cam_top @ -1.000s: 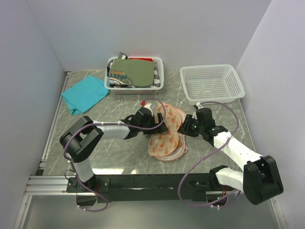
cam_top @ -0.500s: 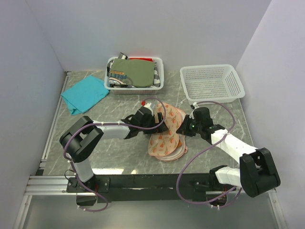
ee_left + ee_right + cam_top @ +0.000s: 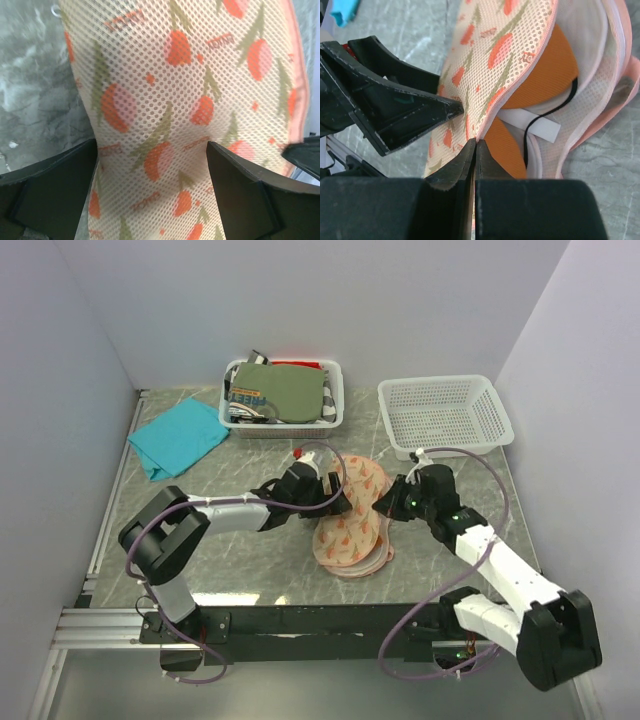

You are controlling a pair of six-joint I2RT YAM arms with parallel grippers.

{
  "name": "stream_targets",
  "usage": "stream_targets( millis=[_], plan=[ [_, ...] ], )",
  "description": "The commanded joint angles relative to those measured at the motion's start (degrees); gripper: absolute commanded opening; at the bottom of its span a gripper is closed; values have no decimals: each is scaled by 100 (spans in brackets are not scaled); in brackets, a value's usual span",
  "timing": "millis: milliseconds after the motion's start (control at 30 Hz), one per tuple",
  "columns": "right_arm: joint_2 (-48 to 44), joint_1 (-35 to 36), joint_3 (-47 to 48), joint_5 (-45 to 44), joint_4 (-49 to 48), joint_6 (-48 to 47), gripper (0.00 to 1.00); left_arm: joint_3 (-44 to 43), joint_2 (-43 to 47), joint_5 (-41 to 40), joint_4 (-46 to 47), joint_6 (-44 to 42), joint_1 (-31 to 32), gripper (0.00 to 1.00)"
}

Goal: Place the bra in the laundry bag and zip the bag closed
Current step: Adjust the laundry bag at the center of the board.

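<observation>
**Ana:** From above, where is the laundry bag [image 3: 350, 532]?

**Ben:** It lies on the bench [image 3: 250, 555], in the middle, between the two arms. The left fingers [image 3: 333, 502] and the right fingers [image 3: 387, 506] come near each other at its middle, where one flap is lifted. The fingers are too small in this view to judge, and the flap hides the inside of the bag. Further back there are a basket of clothes [image 3: 283, 400], a white mesh basket [image 3: 445, 418] and a teal cloth [image 3: 178, 436].

**Ana:** And the left wrist camera?

**Ben:** The printed mesh flap [image 3: 185, 100] fills nearly the whole view. It passes across the gap between the left fingers [image 3: 55, 185], which stand wide apart, one at each bottom corner. They are not pressed together on anything. A piece of grey bench shows at the left. The inside of the bag is hidden here too.

**Ana:** Then the right wrist camera?

**Ben:** This view gives what the other two hide. The right fingers [image 3: 457, 170] are closed tight on the rim of the flap and pinch it. Behind the flap the bag gapes open, and the bra [image 3: 555, 55] sits inside it. I see two orange cups, a thin dark strap [image 3: 551, 114] and a white strip [image 3: 532, 125] between them. The left fingers appear on the outer side of the flap, spread, with one tip touching the mesh.
</observation>
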State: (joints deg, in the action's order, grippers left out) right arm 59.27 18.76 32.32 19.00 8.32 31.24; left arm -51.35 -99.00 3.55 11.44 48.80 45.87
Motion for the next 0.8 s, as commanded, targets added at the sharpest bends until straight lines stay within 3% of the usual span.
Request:
stream_targets(
  millis=[0, 500, 767],
  plan=[
    [-468, -13, 231, -308, 284, -4, 3, -24, 452, -337, -10, -98, 19, 96],
    [-1074, -13, -129, -2013, 1515, 92, 2, 3, 496, -338, -134, -116, -7, 96],
    [-715, -4, -41, -2560, 1761, 409, 0, -129, 329, -303, -107, -195, -25, 96]
  ],
)
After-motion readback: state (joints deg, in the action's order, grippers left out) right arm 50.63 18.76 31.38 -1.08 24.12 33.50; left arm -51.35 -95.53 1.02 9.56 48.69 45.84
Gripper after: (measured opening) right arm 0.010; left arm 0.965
